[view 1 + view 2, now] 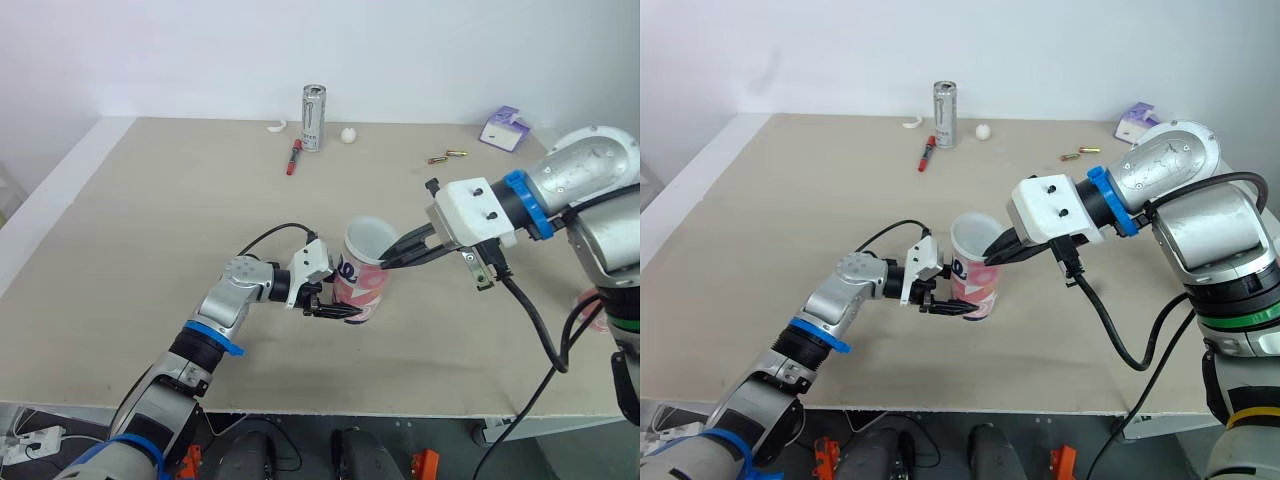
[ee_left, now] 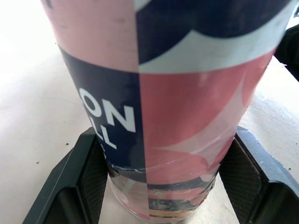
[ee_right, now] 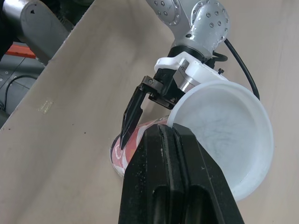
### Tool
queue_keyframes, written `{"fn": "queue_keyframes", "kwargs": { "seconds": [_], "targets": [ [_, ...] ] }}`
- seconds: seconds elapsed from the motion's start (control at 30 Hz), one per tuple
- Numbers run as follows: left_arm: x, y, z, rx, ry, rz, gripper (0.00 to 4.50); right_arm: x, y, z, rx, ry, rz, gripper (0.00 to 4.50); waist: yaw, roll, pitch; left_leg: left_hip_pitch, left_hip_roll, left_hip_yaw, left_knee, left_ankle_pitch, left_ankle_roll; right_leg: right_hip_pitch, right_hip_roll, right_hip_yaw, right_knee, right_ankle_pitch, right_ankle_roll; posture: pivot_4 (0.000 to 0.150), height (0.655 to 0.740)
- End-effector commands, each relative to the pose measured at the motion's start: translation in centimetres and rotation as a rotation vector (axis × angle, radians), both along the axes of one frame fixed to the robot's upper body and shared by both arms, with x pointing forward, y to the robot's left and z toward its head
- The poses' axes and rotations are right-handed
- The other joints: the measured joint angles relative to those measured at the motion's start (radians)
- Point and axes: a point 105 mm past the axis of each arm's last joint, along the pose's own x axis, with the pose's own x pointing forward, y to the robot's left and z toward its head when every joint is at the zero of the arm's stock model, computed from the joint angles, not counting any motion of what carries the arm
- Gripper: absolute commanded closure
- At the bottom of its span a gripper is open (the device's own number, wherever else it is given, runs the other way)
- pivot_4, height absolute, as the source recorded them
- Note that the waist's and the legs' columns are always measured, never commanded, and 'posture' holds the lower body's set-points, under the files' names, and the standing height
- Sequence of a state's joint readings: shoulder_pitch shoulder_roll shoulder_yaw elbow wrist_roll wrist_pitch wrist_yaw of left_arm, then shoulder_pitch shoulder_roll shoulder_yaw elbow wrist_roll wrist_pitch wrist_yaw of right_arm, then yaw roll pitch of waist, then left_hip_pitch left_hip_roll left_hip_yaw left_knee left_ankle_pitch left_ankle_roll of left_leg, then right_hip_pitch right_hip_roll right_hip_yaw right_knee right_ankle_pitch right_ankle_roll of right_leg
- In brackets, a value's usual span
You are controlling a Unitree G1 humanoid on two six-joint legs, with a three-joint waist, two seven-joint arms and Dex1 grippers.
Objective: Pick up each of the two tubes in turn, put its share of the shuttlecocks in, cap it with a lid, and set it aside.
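Left jaws clench the tube [image 1: 360, 287] low down near the desk [image 1: 150, 220] front edge, steadying it while right jaws pinch the lid [image 3: 224, 135] on.

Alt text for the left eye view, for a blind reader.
The left pincer grips a pink-and-navy cardboard tube near its base while the right pincer holds a white plastic lid at its top, on a beige table. A silver can stands behind.
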State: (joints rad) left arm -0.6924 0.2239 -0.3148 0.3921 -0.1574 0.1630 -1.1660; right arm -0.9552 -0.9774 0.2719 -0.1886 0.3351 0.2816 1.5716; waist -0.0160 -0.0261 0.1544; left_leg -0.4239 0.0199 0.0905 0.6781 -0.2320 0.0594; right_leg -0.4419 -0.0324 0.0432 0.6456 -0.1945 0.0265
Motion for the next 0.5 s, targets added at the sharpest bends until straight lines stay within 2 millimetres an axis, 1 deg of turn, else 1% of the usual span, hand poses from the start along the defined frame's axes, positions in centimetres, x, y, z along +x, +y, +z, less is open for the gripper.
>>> {"fn": "queue_keyframes", "kwargs": {
  "seconds": [0.03, 0.37, 0.4, 0.47, 0.5],
  "targets": [
    [-0.11, 0.36, -1.23, 0.036, 0.044, 0.02, 1.29, 0.27, -0.21, 0.37, -0.024, -0.013, 0.022, 4.47, 0.0, 0.0, 0.0, 0.0, 0.0, 0.0, 0.0, 0.0, 0.0, 0.0, 0.0, 0.0, 0.0, 0.0, 0.0, 0.15, 0.74],
    [-0.11, 0.42, -1.22, 0.035, 0.048, 0.025, 1.29, 0.48, -0.12, 0.18, -0.023, 0.005, 0.023, 4.47, 0.0, 0.0, 0.0, 0.0, 0.0, 0.0, 0.0, 0.0, 0.0, 0.0, 0.0, 0.0, 0.0, 0.0, 0.0, 0.15, 0.74],
    [-0.12, 0.41, -1.21, 0.034, 0.049, 0.025, 1.29, 0.49, -0.15, 0.15, -0.024, 0.008, 0.02, 4.15, 0.0, 0.0, 0.0, 0.0, 0.0, 0.0, 0.0, 0.0, 0.0, 0.0, 0.0, 0.0, 0.0, 0.0, 0.0, 0.15, 0.74],
    [-0.1, 0.42, -1.2, 0.035, 0.049, 0.024, 1.29, 0.58, -0.15, 0.2, -0.023, 0.0, 0.02, 3.69, 0.0, 0.0, 0.0, 0.0, 0.0, 0.0, 0.0, 0.0, 0.0, 0.0, 0.0, 0.0, 0.0, 0.0, 0.0, 0.15, 0.74],
    [-0.09, 0.42, -1.19, 0.035, 0.05, 0.024, 1.29, 0.61, -0.13, 0.29, -0.02, -0.008, 0.022, 3.34, 0.0, 0.0, 0.0, 0.0, 0.0, 0.0, 0.0, 0.0, 0.0, 0.0, 0.0, 0.0, 0.0, 0.0, 0.0, 0.15, 0.74]
  ]
}}
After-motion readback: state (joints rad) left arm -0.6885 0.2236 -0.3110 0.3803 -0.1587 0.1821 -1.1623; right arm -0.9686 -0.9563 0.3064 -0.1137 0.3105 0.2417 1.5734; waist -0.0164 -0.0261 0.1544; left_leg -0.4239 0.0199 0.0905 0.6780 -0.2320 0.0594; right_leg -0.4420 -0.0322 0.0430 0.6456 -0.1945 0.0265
